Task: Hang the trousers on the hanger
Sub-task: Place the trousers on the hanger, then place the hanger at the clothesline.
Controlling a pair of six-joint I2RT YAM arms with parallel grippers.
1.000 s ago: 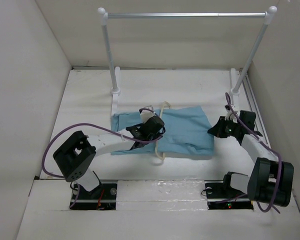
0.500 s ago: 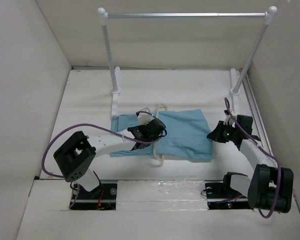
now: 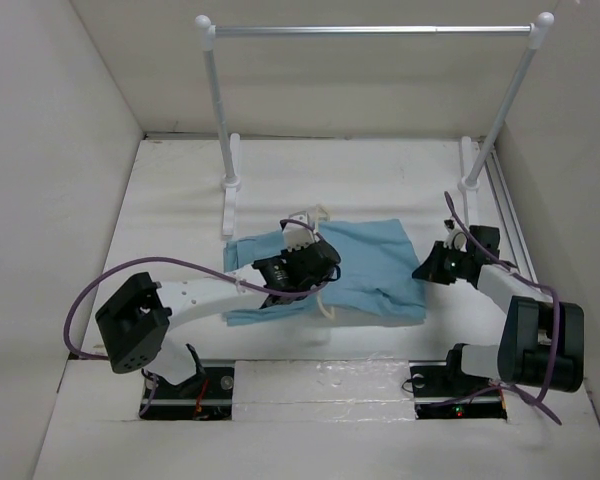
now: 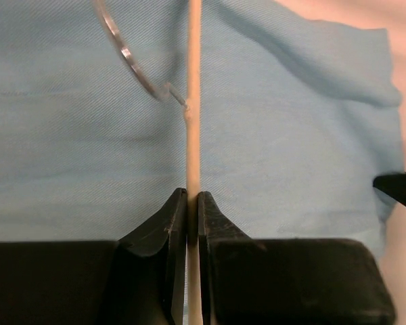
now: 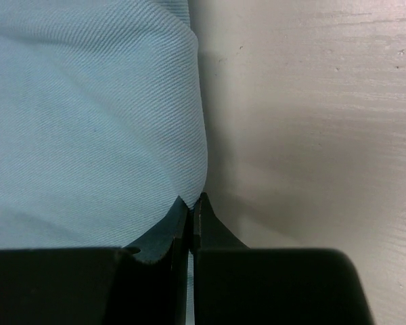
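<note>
White table (image 3: 180, 200), white walls (image 3: 60, 150), clothes rail (image 3: 380, 30) behind. Left gripper (image 4: 193, 203) clamped on hanger (image 4: 194, 101), right gripper (image 5: 191, 206) just beside the trousers' edge. More rumpled at the left end than before.

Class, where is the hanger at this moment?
In the top view the hanger sits over the trousers near the table's centre, its bar pinched by the left gripper.

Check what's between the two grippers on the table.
Only the light sky-blue cloth trousers, in the top view: left gripper clamps the thin beige hanger lying on them, right gripper is just beside their edge.
</note>
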